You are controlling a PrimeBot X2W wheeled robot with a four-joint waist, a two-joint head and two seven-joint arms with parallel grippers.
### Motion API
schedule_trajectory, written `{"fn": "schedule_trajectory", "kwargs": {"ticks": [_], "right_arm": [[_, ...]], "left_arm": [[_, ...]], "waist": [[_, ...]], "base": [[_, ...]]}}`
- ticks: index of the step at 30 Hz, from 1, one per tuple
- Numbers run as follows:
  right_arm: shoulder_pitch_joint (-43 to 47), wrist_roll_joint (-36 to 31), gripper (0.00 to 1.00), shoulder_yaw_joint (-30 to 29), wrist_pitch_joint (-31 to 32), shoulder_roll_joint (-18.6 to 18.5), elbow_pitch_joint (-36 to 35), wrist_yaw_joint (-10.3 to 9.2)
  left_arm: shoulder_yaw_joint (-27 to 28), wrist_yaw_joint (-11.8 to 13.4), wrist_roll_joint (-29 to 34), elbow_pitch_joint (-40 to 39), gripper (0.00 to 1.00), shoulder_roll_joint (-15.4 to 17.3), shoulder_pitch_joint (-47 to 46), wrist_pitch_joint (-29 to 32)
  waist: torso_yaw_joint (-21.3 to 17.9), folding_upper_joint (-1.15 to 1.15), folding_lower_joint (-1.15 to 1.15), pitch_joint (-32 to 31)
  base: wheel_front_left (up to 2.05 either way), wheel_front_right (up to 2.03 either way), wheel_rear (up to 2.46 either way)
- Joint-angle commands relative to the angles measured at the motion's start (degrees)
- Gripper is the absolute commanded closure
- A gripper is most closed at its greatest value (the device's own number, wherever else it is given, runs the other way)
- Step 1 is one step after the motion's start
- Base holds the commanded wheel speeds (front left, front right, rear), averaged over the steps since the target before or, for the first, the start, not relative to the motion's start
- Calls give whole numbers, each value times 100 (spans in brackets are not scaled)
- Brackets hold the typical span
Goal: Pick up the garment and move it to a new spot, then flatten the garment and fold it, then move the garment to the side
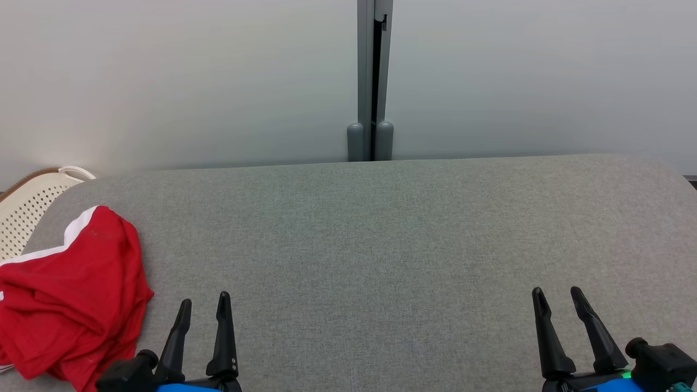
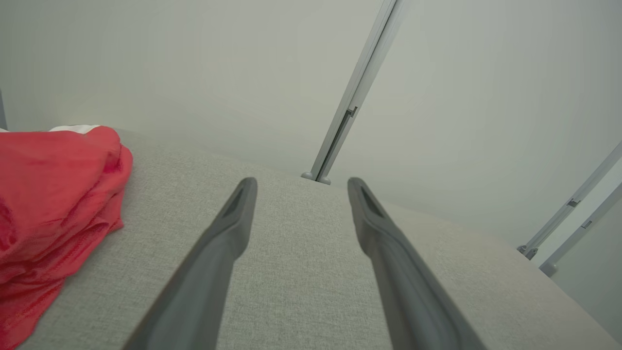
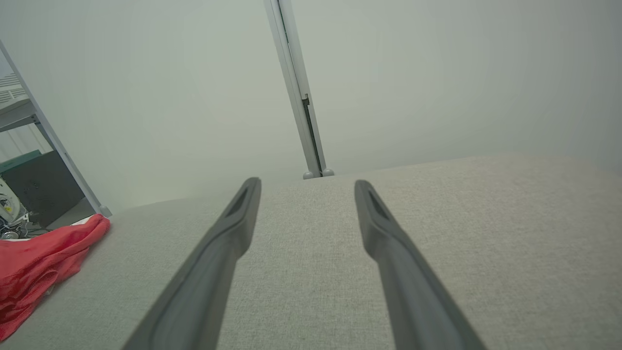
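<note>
The garment [image 1: 71, 294] is red with a white trim and lies crumpled at the left end of the grey fabric table [image 1: 381, 245]. It also appears at the left in the left wrist view as a red heap [image 2: 53, 204], and at the far left in the right wrist view [image 3: 43, 262]. My left gripper [image 1: 205, 303] stands open near the table's front edge, just right of the garment and apart from it. Far to the right, my right gripper [image 1: 557, 293] is open too, with nothing between its fingers.
A cream perforated laundry basket [image 1: 27, 207] sits beyond the table's left end. Pale partition walls with a grey post [image 1: 373, 81] stand behind the table. A dark box and shelving [image 3: 34, 184] lie off to the left.
</note>
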Motion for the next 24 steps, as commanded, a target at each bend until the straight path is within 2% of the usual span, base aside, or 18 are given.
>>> {"fn": "schedule_trajectory", "kwargs": {"ticks": [1, 24], "right_arm": [[32, -167, 0, 9, -64, -4, -70, 9], [90, -1192, 0, -96, -324, 17, -110, 7]], "left_arm": [[-10, 2, 169, 1, 0, 30, 28, -64], [-142, 62, 1223, -1, 0, 31, 115, -327]], "waist": [[2, 0, 0, -3], [78, 0, 0, 11]], "base": [[0, 0, 0], [0, 0, 0]]}}
